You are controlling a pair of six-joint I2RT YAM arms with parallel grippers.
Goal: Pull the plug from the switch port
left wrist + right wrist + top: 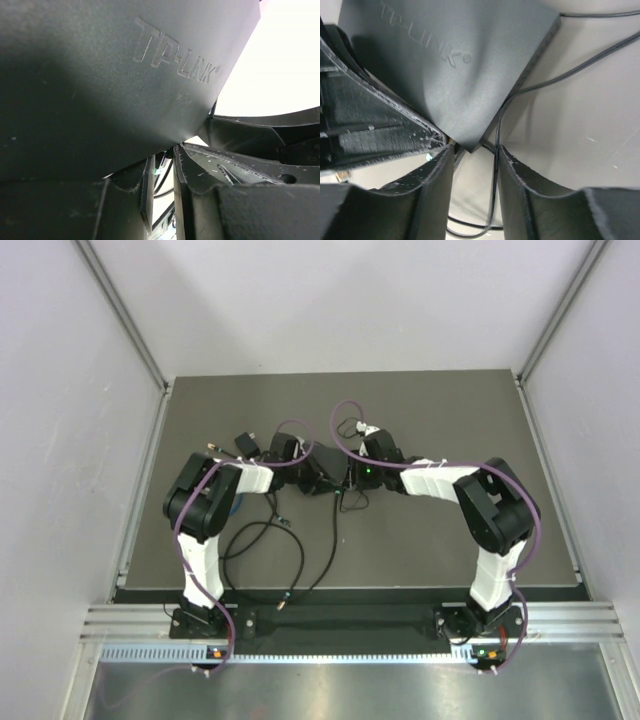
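The switch is a flat matte black TP-LINK box [322, 466] in the middle of the table. It fills the left wrist view [100, 90] and the top of the right wrist view [460, 65]. Both grippers meet at one corner of it. My left gripper [303, 468] [163, 152] has its jaws almost together at that corner, with a pale plug piece [162, 163] and a thin black cable in the narrow gap. My right gripper [346, 478] [475, 160] is open, with the box corner just ahead of its fingers. The port itself is hidden.
A thin black cable [496, 130] runs past the box corner and along my right finger. More black cable loops [290, 550] lie on the table in front of the box. A small black adapter block [246, 446] sits behind my left arm.
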